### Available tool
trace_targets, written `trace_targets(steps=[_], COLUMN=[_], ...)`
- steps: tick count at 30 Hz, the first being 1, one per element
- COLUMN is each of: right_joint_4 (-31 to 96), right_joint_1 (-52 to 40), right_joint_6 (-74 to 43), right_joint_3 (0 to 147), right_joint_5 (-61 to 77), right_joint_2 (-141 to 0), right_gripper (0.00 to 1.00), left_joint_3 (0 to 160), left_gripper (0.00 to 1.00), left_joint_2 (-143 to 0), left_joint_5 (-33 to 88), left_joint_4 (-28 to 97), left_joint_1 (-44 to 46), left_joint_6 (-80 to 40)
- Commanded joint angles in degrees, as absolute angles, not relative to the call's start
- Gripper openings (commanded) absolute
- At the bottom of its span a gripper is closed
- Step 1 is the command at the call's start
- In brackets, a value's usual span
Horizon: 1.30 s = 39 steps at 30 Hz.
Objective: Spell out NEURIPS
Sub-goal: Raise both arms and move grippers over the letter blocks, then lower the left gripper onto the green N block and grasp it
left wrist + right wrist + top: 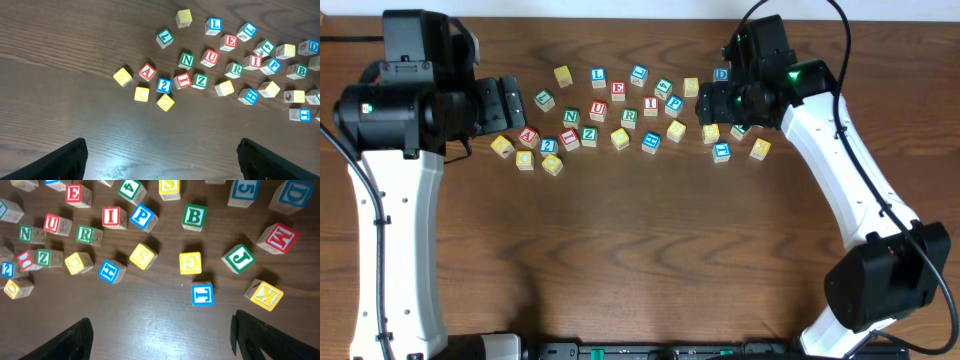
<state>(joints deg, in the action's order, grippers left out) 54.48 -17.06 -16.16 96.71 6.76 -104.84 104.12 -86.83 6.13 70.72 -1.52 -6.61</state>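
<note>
Counting seven task cubes, we find two green, N (571,117) and R (629,117), three red, E (618,91), U (598,111) and I (650,107), one blue P (673,104) and one yellow S (676,131). They sit loosely clustered at upper centre of the overhead frame among other letter cubes (598,76). Left gripper (161,145) and right gripper (160,320) both gape wide, empty.

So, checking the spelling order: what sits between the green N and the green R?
The red U sits between the N and the R, seen in the right wrist view.
</note>
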Motion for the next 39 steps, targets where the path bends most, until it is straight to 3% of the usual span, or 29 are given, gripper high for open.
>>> trace_targets(steps=[1,39], right_joint_4=[53.34,52.97], right_joint_1=[-18.46,-22.13], right_joint_6=[-17.17,-24.23], right_joint_3=[97.76,97.76], right_joint_5=[5.87,4.21], right_joint_2=[-105.14,-105.12], right_gripper=[0.85,0.86], left_joint_3=[104.47,104.44], left_gripper=[0.93,0.90], left_joint_2=[-87.70,-100.49], left_joint_5=[6.83,4.08], left_joint_4=[70.37,63.18], left_joint_1=[-1.87,3.70], left_joint_6=[-8.03,-10.17])
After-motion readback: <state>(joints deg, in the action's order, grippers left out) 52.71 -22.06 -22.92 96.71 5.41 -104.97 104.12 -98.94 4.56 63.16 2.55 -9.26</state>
